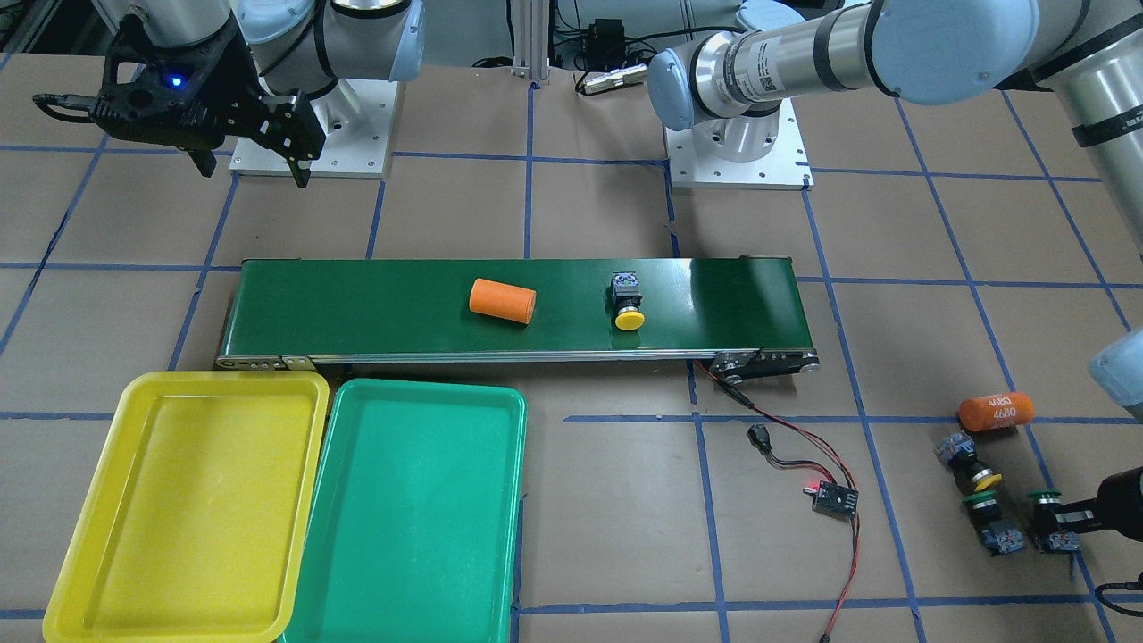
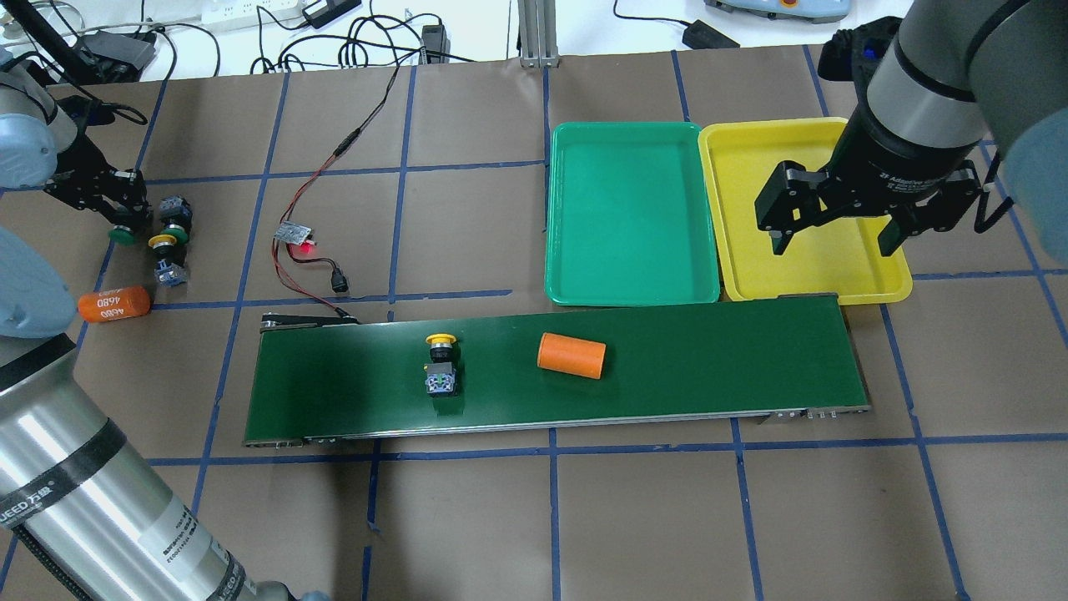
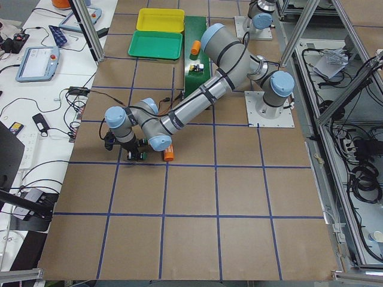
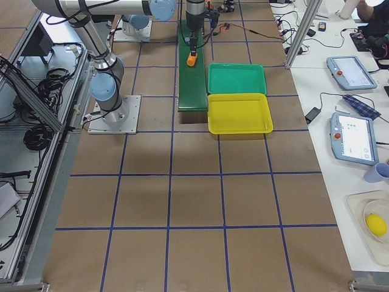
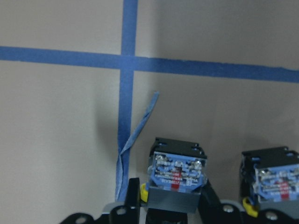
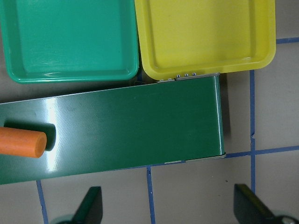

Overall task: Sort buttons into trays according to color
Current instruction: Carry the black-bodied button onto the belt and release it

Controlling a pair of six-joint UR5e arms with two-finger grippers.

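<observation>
Yellow-capped button [image 2: 440, 363] lies crosswise on the conveyor belt [image 2: 709, 367], cap toward its edge away from the robot; left gripper [image 2: 123, 224] pinches a green-capped button [image 2: 123, 237] beyond one belt end; right gripper [image 2: 833, 242] hangs wide-spread near the other.

Yellow tray [image 4: 239, 114], green tray [image 4: 237, 79] (adjacent), conveyor belt [image 4: 192, 88]

Colours on your brown, blue-gridded worktop [image 1: 607, 500]
One yellow tray [image 1: 179, 500], one green tray [image 1: 411, 518], dark green belt [image 1: 357, 308], orange cylinder [image 1: 502, 301].
</observation>
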